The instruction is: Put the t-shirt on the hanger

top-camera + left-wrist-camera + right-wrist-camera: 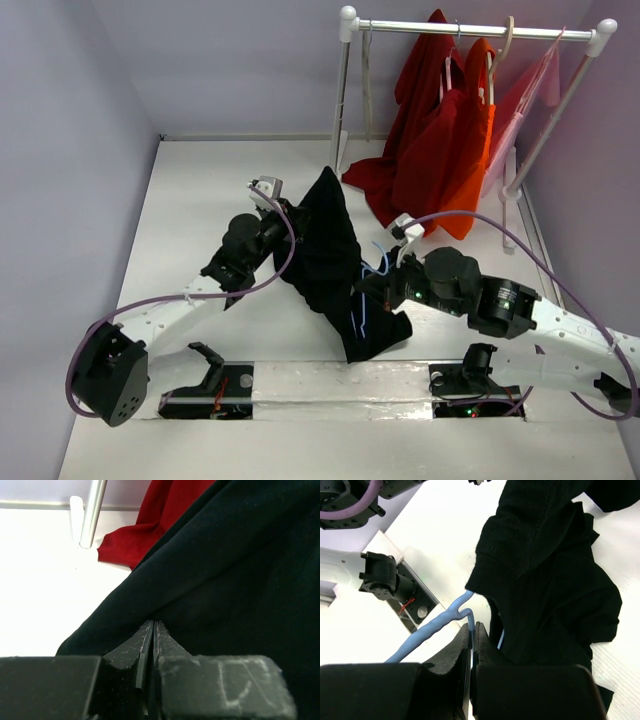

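The plain black soft-fabric t-shirt [325, 250] tents over the white table [200, 200], with the thin light-blue wire hanger [437, 625] partly inside it. The left gripper [152, 627] is pinched shut on the cloth and the right gripper [472, 630] is clamped on the wire. Best to pull the fabric taut and feed the hanger in gently.

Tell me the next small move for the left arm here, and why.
Probably draw the left claw slightly away from the right claw, stretching the plain black fabric t-shirt. The left claw is shut on its cloth; the right looks shut on the thin light-blue wire hanger, whose wire runs into the bunched shirt. Tension should open it up.
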`<act>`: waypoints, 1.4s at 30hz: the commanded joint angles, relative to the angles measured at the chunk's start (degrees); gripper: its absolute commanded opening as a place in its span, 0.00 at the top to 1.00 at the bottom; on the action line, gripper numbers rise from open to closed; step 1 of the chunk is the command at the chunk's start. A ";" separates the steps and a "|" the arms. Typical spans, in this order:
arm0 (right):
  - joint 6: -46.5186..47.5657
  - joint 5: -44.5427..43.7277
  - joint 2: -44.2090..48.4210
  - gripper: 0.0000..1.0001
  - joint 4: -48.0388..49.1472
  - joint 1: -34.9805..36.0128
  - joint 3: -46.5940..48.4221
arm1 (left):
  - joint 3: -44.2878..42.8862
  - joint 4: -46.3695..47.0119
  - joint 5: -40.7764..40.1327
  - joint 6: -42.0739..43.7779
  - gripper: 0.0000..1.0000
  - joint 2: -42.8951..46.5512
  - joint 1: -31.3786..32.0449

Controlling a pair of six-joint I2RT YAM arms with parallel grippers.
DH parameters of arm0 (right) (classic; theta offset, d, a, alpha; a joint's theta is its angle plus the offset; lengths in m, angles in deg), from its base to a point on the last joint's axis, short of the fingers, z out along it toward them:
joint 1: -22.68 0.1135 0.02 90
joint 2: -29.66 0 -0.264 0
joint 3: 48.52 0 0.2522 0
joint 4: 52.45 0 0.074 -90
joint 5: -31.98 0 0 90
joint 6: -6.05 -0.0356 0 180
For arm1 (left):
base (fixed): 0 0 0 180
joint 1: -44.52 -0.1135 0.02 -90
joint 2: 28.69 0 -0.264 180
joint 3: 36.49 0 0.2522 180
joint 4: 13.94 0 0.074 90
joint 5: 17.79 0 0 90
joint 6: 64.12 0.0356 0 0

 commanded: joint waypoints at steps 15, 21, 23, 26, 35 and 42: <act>2.13 8.06 1.06 1.00 -12.08 -0.85 13.15 | 0.48 0.08 -3.41 -1.39 1.00 9.31 -0.55; 1.52 9.46 2.20 1.00 -15.60 -0.85 14.57 | -0.03 -4.65 -10.34 -3.06 1.00 13.88 -1.08; 1.08 8.85 1.76 1.00 -17.27 -0.85 14.57 | -1.27 -6.24 -10.79 -4.37 1.00 15.90 -1.08; 0.38 9.46 1.41 1.00 -18.16 -0.85 13.52 | -3.64 -8.09 -7.65 -5.52 1.00 18.79 -1.08; 0.90 9.90 0.88 1.00 -18.95 -0.85 15.89 | 0.48 -4.68 8.20 -1.83 0.55 20.48 -0.30; 0.28 11.92 0.62 1.00 -17.19 -0.85 15.63 | -0.04 -1.59 8.20 4.23 0.47 14.95 4.81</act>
